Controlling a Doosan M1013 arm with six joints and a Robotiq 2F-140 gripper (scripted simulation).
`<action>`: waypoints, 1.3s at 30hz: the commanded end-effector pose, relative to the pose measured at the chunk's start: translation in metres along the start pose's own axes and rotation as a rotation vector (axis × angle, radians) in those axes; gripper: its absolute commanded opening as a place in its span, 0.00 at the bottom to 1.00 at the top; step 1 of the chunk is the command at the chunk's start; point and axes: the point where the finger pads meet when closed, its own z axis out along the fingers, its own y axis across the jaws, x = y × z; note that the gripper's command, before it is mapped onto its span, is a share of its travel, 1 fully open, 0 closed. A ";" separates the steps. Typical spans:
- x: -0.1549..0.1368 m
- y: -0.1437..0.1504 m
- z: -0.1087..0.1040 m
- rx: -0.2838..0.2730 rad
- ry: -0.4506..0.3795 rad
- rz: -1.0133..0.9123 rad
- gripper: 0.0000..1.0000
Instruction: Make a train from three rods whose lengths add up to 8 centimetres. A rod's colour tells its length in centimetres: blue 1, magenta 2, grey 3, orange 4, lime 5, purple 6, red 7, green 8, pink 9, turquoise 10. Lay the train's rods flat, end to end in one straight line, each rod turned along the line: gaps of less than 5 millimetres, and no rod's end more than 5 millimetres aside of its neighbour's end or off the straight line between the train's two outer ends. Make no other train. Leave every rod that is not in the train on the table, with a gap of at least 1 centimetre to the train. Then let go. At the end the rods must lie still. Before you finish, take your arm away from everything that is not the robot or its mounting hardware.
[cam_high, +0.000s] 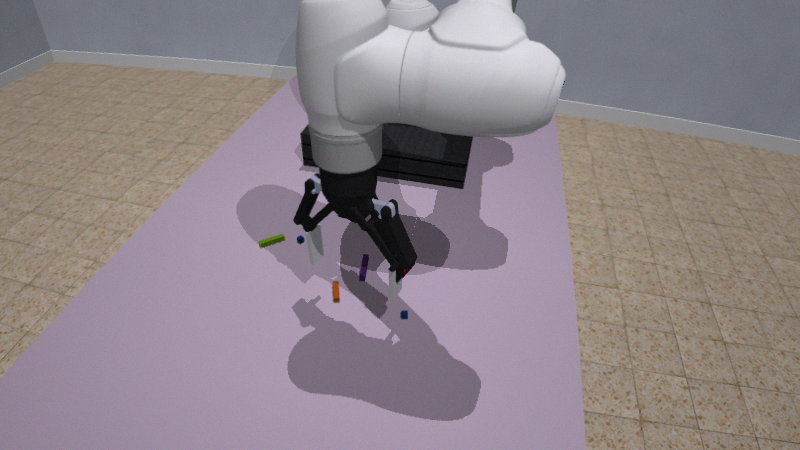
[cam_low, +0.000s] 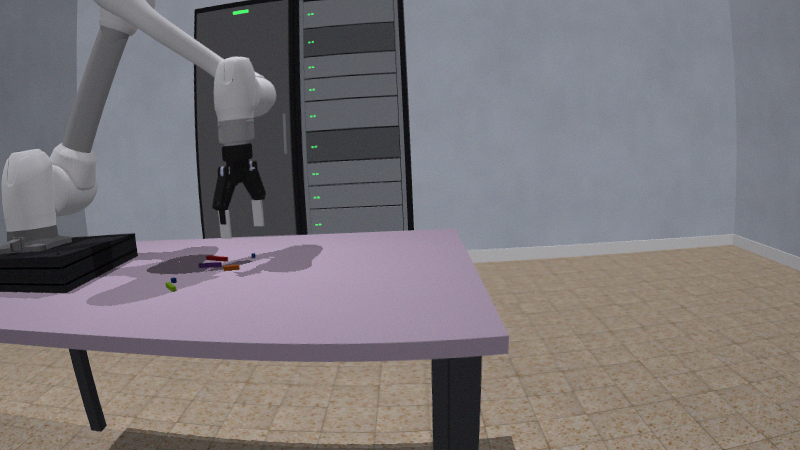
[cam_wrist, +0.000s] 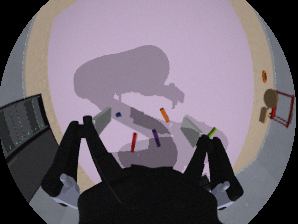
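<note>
My gripper (cam_high: 354, 279) (cam_low: 241, 229) (cam_wrist: 147, 119) is open and empty, high above the table. A purple rod (cam_high: 364, 267) (cam_low: 210, 264) (cam_wrist: 156, 138) and an orange rod (cam_high: 336, 291) (cam_low: 231, 267) (cam_wrist: 164, 115) lie apart. A red rod (cam_high: 408, 270) (cam_low: 217, 258) (cam_wrist: 133, 142) is mostly hidden behind a finger in the top view. One blue rod (cam_high: 404, 314) (cam_low: 252, 255) (cam_wrist: 118, 115) lies alone. Another blue rod (cam_high: 300, 239) (cam_low: 173, 279) lies near the lime rod (cam_high: 271, 240) (cam_low: 170, 286) (cam_wrist: 212, 133), with a gap; I cannot see it in the wrist view. No rods touch.
The black base block (cam_high: 425, 167) (cam_low: 100, 265) of the arm stands on the pink table (cam_high: 195, 363) (cam_low: 363, 313) (cam_wrist: 210, 55), behind the rods in the top view. Shadows of the arm fall across several rods. A server cabinet (cam_low: 352, 134) stands beyond the table.
</note>
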 end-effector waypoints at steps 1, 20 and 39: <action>-0.004 -0.012 -0.002 -0.016 0.004 0.167 1.00; -0.024 -0.065 -0.008 -0.015 0.009 0.831 1.00; -0.029 -0.077 -0.010 -0.014 0.010 0.994 0.15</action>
